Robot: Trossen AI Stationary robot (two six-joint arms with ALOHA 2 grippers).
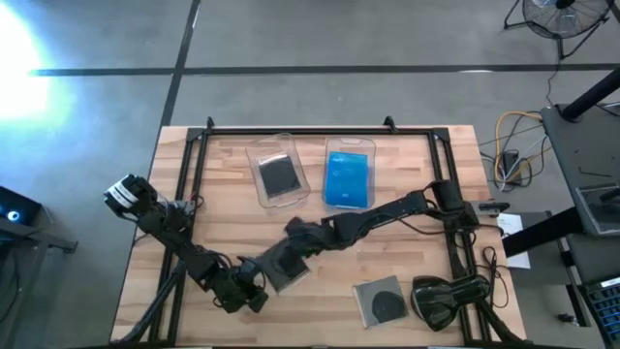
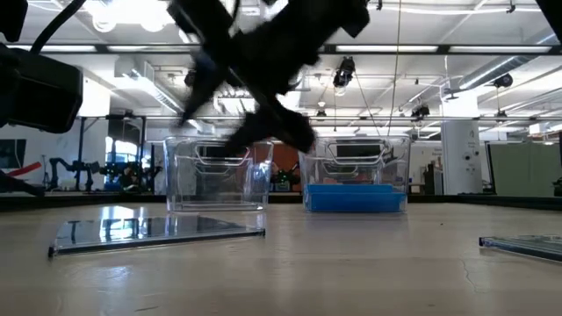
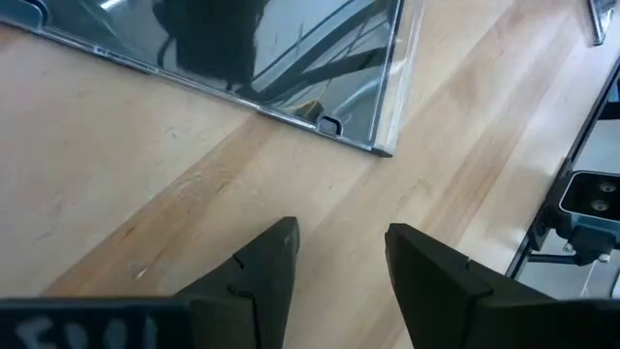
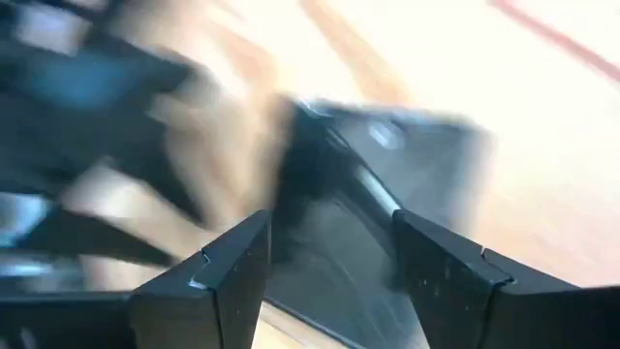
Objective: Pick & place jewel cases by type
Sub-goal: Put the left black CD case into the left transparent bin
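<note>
**Two pincers gathered over one dark case**

Two arms meet near the front middle of the wooden table (image 1: 407, 165); the right gripper (image 1: 291, 254) reaches in from the right side and hangs just above a dark jewel case (image 1: 282, 272), its fingers half open with nothing between them; the right wrist view is blurred, yet it shows the same dark case (image 4: 387, 194) lying just beyond the two fingertips; the left gripper (image 1: 254, 289) sits low at the near edge, just beside that case, its fingers (image 3: 266, 267) parted a little and holding nothing, with the case's clear corner (image 3: 291, 68) flat on the wood a short way ahead of them.

Well off to the right gripper's right lies a second dark case (image 1: 380, 301), beside a bulky black device (image 1: 448, 298); beyond both grippers, toward the far edge, stand two clear bins side by side; the left bin (image 1: 278, 173) holds a dark case (image 1: 280, 177); the right bin (image 1: 349, 174) holds blue cases (image 1: 347, 180), seen as a blue layer (image 2: 356, 197) in the low view.
</note>
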